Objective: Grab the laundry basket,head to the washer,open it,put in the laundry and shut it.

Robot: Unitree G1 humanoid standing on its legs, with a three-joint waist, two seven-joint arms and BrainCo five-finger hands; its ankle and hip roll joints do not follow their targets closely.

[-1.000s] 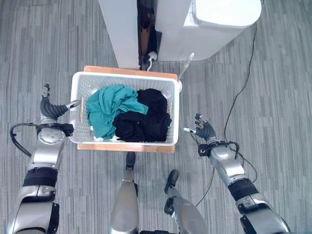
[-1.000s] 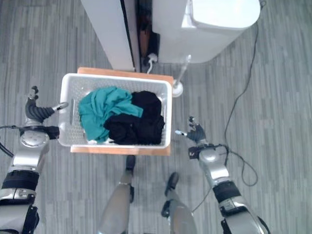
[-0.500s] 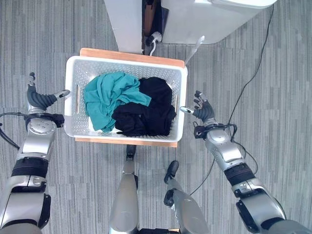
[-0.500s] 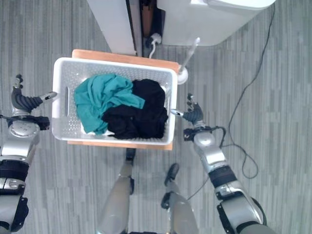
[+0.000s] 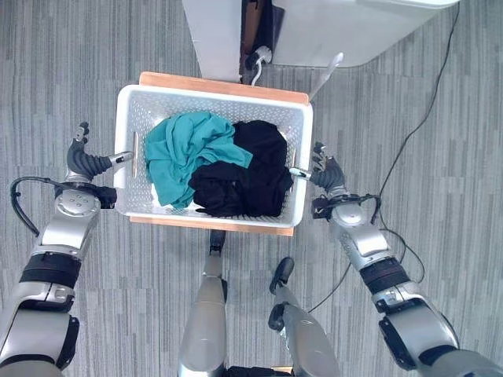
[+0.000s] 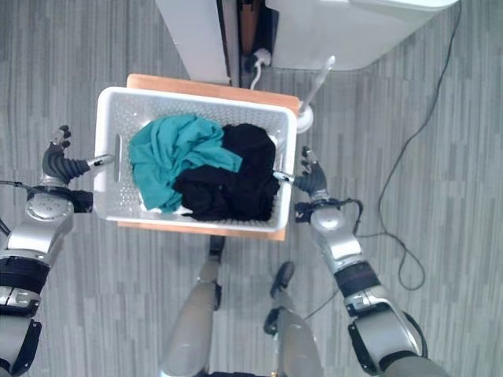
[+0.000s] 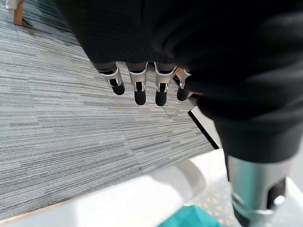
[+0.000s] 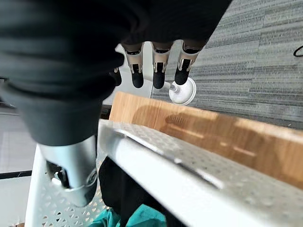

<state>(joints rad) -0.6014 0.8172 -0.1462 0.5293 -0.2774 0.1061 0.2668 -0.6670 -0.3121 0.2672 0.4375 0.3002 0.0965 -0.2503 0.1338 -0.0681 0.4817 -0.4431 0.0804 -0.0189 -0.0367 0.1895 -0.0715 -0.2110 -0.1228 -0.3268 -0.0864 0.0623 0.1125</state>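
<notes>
A white laundry basket [image 5: 126, 169] stands on a low wooden stand [image 5: 224, 82], with a teal garment [image 5: 189, 149] on its left side and black clothes [image 5: 251, 173] on its right. My left hand [image 5: 83, 166] is at the basket's left wall. Its fingers [image 7: 139, 90] hang straight outside and its thumb reaches over the rim [image 7: 142, 198]. At the right wall is my right hand [image 5: 327, 177], its fingers [image 8: 158, 71] straight outside and its thumb over the rim [image 8: 189, 175]. Both hands are open. The white washer [image 5: 354, 31] stands just beyond the basket.
A tall white panel [image 5: 212, 39] stands left of the washer, with a dark gap between them. A white brush in a round base [image 6: 303, 118] stands by the basket's far right corner. Grey carpet lies on both sides.
The right hand has moved inward to the basket's right wall, and its thumb now reaches over the rim. The camera has also shifted.
</notes>
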